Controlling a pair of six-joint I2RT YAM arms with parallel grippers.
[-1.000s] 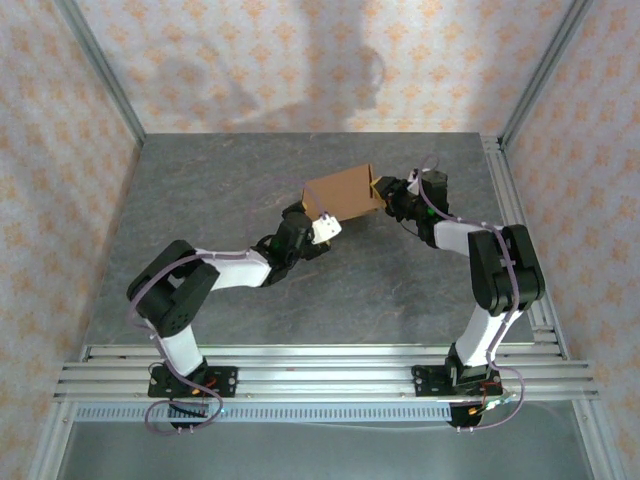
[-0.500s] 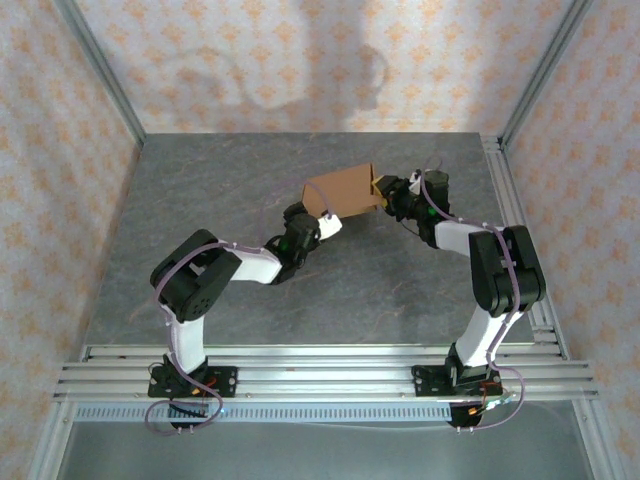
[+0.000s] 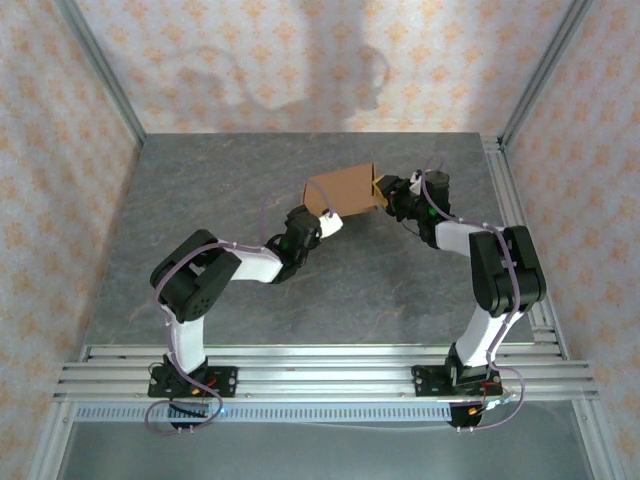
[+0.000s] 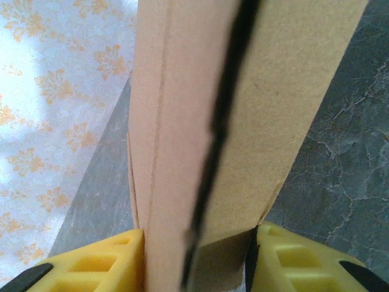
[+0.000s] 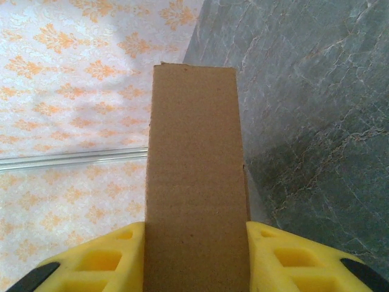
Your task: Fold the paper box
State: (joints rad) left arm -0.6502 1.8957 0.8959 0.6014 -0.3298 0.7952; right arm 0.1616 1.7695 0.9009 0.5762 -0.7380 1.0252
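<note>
Now, box surface: the paper box [image 3: 345,192] is plain brown cardboard on every face that shows
Count: one paper box, two arms, two grippers, one grey stone-patterned table [image 3: 200,180]
Box position: held up above the table, towards its far middle, tilted, between the two grippers
Left gripper: the left gripper [image 3: 328,222] meets the box's near-left corner; in the left wrist view its yellow fingers [image 4: 103,264] stand partly apart with the cardboard [image 4: 182,152] filling the space between them, each finger against one side
Box edge, left wrist view: two cardboard layers side by side with a thin dark slit between them, running up and away from the fingers
Right gripper: the right gripper [image 3: 385,192] grips the box's right end; in the right wrist view its yellow fingers [image 5: 292,255] stand partly apart and press on both sides of a flat brown panel [image 5: 197,182]
Surroundings: orange-patterned wallpaper [image 3: 300,60] behind the table
</note>
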